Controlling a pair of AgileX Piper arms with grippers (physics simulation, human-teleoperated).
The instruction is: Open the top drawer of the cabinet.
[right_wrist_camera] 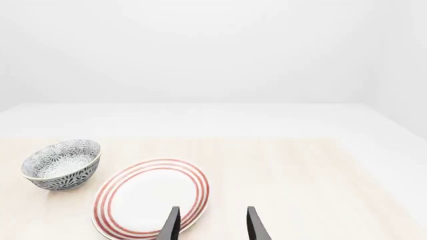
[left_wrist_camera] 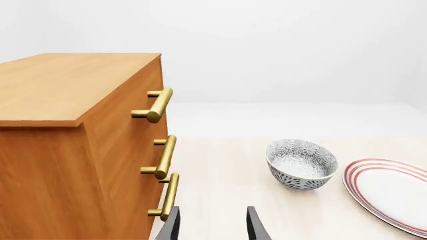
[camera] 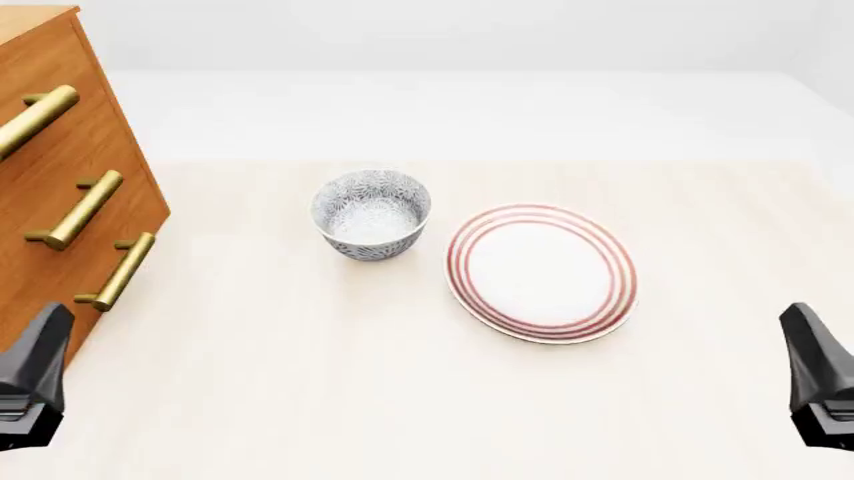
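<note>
In your front view the cabinet (camera: 60, 170) runs off the left edge, so the top drawer (camera: 20, 100) shows only part of its face. The left gripper (camera: 34, 385) and right gripper (camera: 817, 385) sit cut off at the bottom corners. In the left wrist view, the plate (left_wrist_camera: 393, 192) is clipped at the right edge.

Bright, even, diffuse light; faint soft shadows; sharp, glare-free, undistorted renders.

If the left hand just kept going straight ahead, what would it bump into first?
Probably nothing soon. The left hand points over bare table, through the gap between the cabinet and the bowl. The lowest handle sits just beside that line, so it might graze; depth is hard to judge.
</note>
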